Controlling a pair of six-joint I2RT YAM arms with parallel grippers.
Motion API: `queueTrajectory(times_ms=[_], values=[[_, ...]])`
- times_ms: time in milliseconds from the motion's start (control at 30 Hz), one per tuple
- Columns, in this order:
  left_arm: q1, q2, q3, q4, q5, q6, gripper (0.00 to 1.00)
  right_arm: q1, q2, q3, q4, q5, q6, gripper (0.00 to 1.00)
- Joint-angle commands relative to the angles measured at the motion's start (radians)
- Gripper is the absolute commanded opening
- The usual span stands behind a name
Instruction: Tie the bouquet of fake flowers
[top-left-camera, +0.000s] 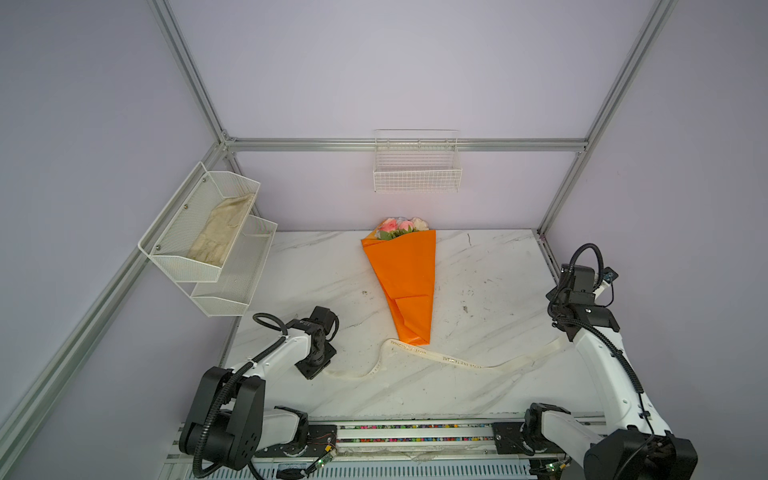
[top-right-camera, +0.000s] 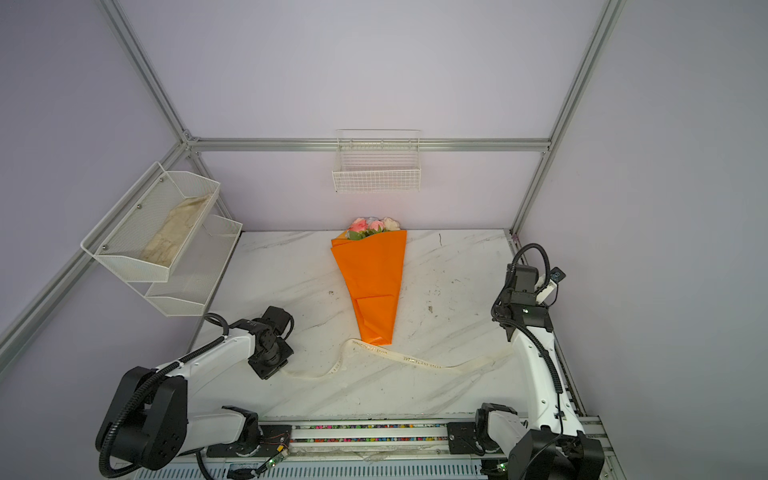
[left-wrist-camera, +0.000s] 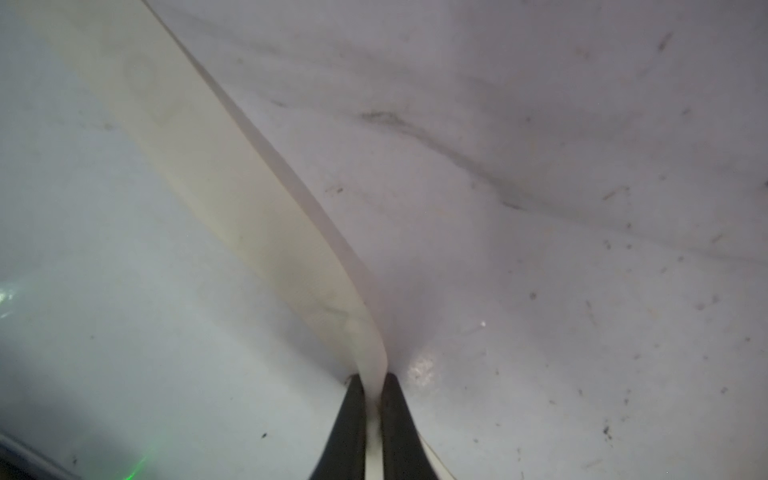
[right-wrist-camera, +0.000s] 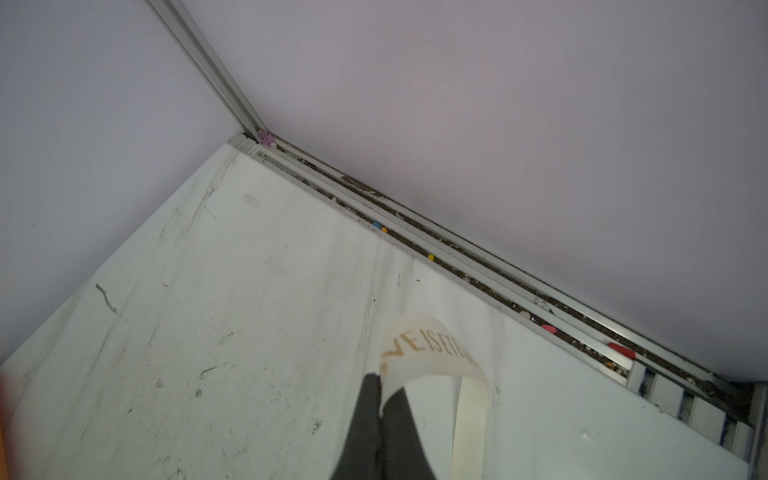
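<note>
– Left gripper: how does it stand?
– Pinched closed on the cream ribbon. In the left wrist view the band comes out from between the two dark fingers at bottom centre. It runs off to the upper left of the frame, over the marble table.
– And the right gripper?
– Closed as well, on the ribbon's other end. In the right wrist view the band arches up out of the fingertips at lower centre, gold lettering showing. It then drops back down just to the right of them.
– Where is the bouquet of fake flowers?
– Centre of both top views, lying flat on the table, well apart from both arms. The pink and cream roses point to the upper part of the frame, close to the back wall. The orange wrap narrows toward lower centre.
– How does the ribbon lie against it?
– It sags across the lower middle of both top views, from the arm at lower left to the arm at the right edge. It passes right by the wrap's narrow end, beside it and not around it. Whether the two touch, I cannot tell.
</note>
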Motion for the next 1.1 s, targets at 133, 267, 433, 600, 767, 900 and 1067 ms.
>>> queueTrajectory(times_ms=[133,267,433,600,767,900,1067], values=[[0.116,0.057,0.066,0.021,-0.111,0.132,0.00,-0.007,0.005,-0.019,0.030,0.044,-0.010,0.00],[0.246,0.050,0.120,-0.003,-0.188,0.196,0.00,-0.033,0.043,-0.015,0.049,0.069,-0.019,0.00],[0.325,0.046,0.215,-0.038,-0.319,0.246,0.00,-0.126,0.087,0.016,0.121,0.087,-0.054,0.00],[0.338,0.101,0.302,-0.015,-0.281,0.279,0.00,-0.179,0.194,0.097,0.202,-0.021,-0.110,0.00],[0.333,0.189,0.392,-0.015,-0.240,0.323,0.00,-0.203,0.298,0.145,0.243,0.037,-0.119,0.00],[0.333,0.203,0.426,-0.016,-0.284,0.322,0.00,-0.222,0.354,0.155,0.306,0.054,-0.127,0.00],[0.333,0.212,0.471,-0.016,-0.314,0.330,0.00,-0.229,0.443,0.224,0.319,0.061,-0.137,0.00]])
